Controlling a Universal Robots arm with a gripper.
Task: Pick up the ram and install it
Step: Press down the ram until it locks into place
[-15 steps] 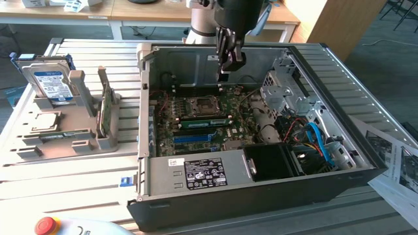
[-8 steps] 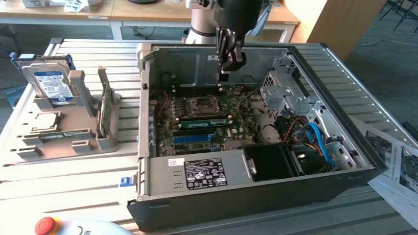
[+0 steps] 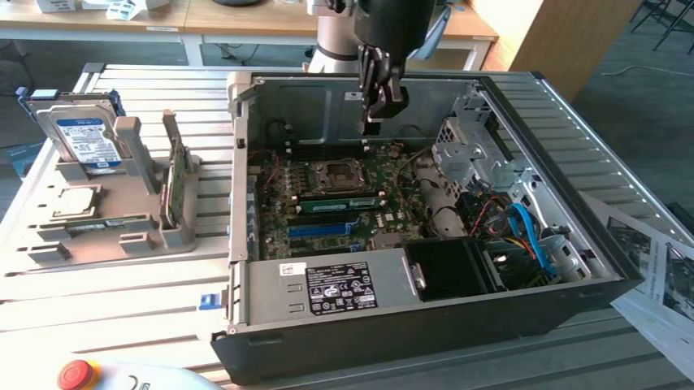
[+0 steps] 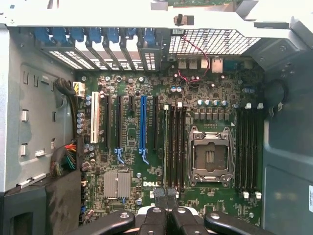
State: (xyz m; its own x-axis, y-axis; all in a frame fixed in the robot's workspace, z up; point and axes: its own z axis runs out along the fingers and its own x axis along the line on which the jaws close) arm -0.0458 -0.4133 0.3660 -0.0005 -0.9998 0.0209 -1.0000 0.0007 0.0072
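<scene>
The black gripper [image 3: 375,122], fingers pressed together and empty, hangs over the open grey computer case [image 3: 434,325]. The thin green ram stick [image 3: 341,203] sits in a slot beside the silver processor socket [image 3: 333,175], with the black fan housing [image 3: 456,268] nearby.

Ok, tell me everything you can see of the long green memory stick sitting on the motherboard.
The long, narrow green circuit-board ram stick stands on edge in a slot of the green motherboard, beside the square silver processor socket and parallel to the long blue plastic slot. It looks level and seated, but its end latches cannot be made out. Nothing grips it: the black gripper hangs shut above the board, apart from it.
</scene>
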